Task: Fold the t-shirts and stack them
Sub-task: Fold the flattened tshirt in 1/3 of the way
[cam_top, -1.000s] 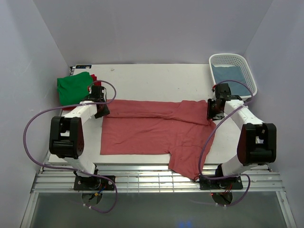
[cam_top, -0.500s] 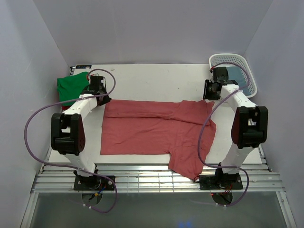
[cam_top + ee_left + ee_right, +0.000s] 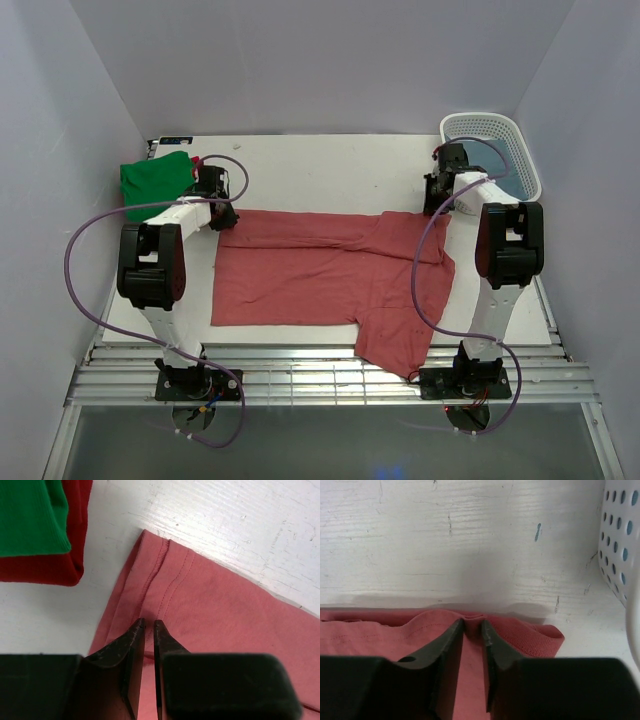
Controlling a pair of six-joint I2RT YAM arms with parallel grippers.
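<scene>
Both arms have swung back toward the far edge. Fingers nearly together, left gripper closes over the cloth short of the far hem and right gripper pinches the far hem of the pinkish-red t-shirt, spread flat on the table.

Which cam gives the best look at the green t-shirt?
Top external: most of the green t-shirt shows, lying at the far-left corner of the table. Left wrist catches only one corner of it, resting on the dark red t-shirt. Right wrist doesn't show it at all.
</scene>
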